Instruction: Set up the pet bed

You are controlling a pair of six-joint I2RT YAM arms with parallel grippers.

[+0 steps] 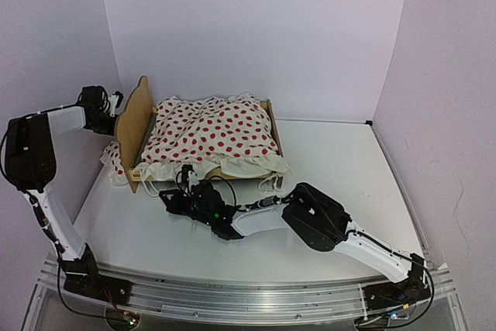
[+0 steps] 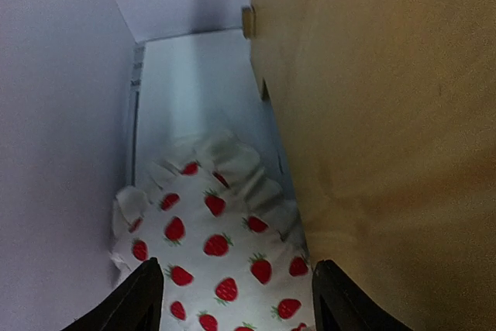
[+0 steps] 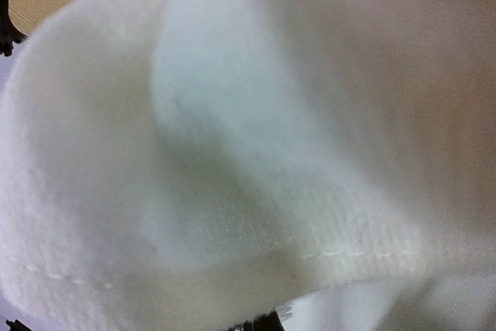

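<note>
The pet bed (image 1: 133, 125) sits upper left on the bench (image 1: 333, 168) under a red-dotted blanket (image 1: 209, 129). The left claw (image 2: 236, 267), spread, hangs left of its headboard (image 2: 387, 114). The right claw (image 1: 186, 177), pressed together, meets the blanket's lower edge.

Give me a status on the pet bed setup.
Done: the blanket covers the bed. In hand: the right tool is shut at the blanket's near hem; the left tool hangs open over the pillow. Left: the pillow lies on the table outside the headboard, not yet in the bed.
</note>
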